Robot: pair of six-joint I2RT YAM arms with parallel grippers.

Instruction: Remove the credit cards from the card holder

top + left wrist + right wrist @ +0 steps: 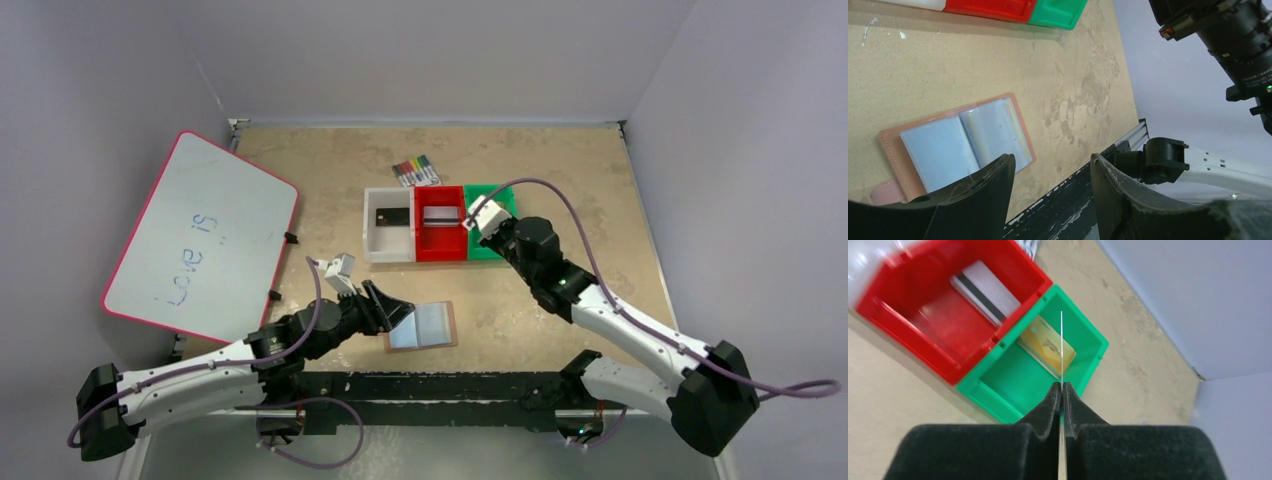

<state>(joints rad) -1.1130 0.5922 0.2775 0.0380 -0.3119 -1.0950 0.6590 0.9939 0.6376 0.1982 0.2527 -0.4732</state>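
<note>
One credit card (1061,347), pinched edge-on by the right gripper (1062,390) above the green bin (982,390), needs releasing; left gripper (1052,161) stands parted, empty.

Card holder (955,145) open flat, gold card (1040,342) binned

A mottled tan table (560,180) fills the middle of the frame. A red-rimmed whiteboard (200,235) with blue writing lies at the left, and a pack of coloured markers (415,171) sits above centre. Just below the markers, a white bin (390,255), red bin (440,256) and green bin (497,192) touch in a row, while an open tan card holder (422,325) lies lower centre.
</note>
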